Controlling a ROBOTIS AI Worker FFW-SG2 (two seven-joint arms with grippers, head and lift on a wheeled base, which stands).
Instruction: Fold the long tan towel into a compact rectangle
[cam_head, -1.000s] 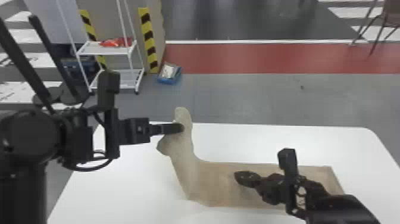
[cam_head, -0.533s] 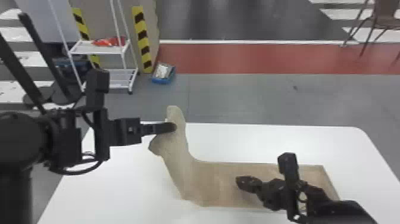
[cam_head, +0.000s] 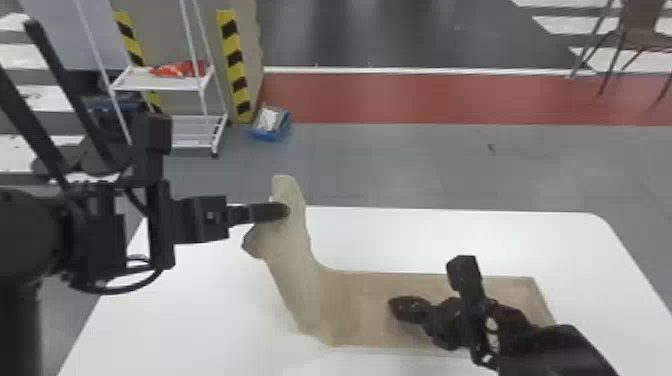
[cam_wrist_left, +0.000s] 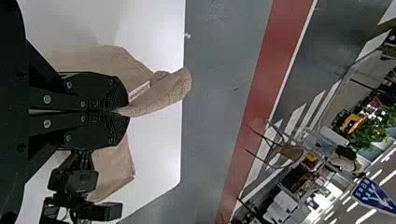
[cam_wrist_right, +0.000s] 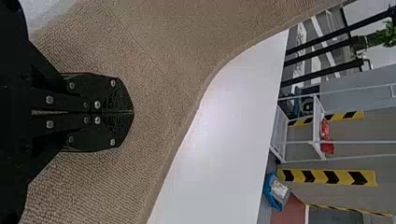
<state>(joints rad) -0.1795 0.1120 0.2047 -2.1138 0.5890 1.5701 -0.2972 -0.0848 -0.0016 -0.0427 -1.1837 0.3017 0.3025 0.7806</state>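
Across the white desk (cam_head: 410, 240), I'd bring the towel (cam_head: 360, 305) over low, edges matched; left claw (cam_head: 287, 210) pinches its raised end, right claw (cam_wrist_right: 133, 112) is closed over the flat part.

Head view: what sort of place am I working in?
Probably an indoor workshop or demonstration hall: yellow-and-black striped hazard tape, a red painted floor lane and a white metal shelf rack stand beyond the white table.
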